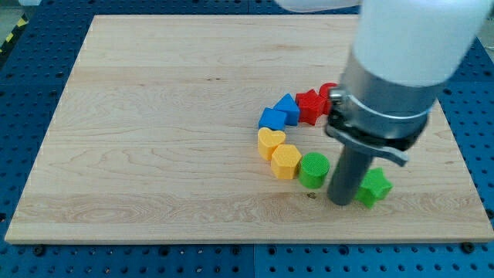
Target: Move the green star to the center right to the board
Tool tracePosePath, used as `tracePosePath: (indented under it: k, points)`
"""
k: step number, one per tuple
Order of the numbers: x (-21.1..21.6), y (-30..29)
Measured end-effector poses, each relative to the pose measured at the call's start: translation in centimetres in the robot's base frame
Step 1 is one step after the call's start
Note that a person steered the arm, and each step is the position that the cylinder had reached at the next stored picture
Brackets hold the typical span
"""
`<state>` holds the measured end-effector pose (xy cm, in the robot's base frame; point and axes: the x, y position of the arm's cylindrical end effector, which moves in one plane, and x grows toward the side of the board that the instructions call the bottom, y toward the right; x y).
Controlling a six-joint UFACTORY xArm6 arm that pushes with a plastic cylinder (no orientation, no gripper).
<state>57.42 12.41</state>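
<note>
The green star (pixel 376 187) lies on the wooden board (pixel 154 116) at the lower right. My tip (pixel 340 202) rests on the board just left of the star, touching or nearly touching it, between the star and a green round block (pixel 313 169). The rod and the arm above it hide part of the star's left side.
A curved row of blocks runs left of my tip: a yellow hexagon-like block (pixel 285 161), a yellow heart (pixel 270 142), two blue blocks (pixel 272 119) (pixel 288 106), a red star (pixel 310 104) and a red block (pixel 329 93) partly hidden by the arm. The board's right edge is close.
</note>
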Motion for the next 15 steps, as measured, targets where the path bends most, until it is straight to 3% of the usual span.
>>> tracePosePath:
  k: [2,3,4,5,6,7,9,10,11,12,13,15]
  points:
    - [-0.3,3.0]
    - [2.9,4.7]
    - [0.8,5.2]
    - [-4.0,7.6]
    - [-4.5,8.1]
    - [-1.3,8.2]
    - [-7.9,11.9]
    - [-4.8,11.9]
    - [-3.3,15.9]
    - [-4.1,19.0]
    - [-7.7,16.5]
    - [-4.3,15.5]
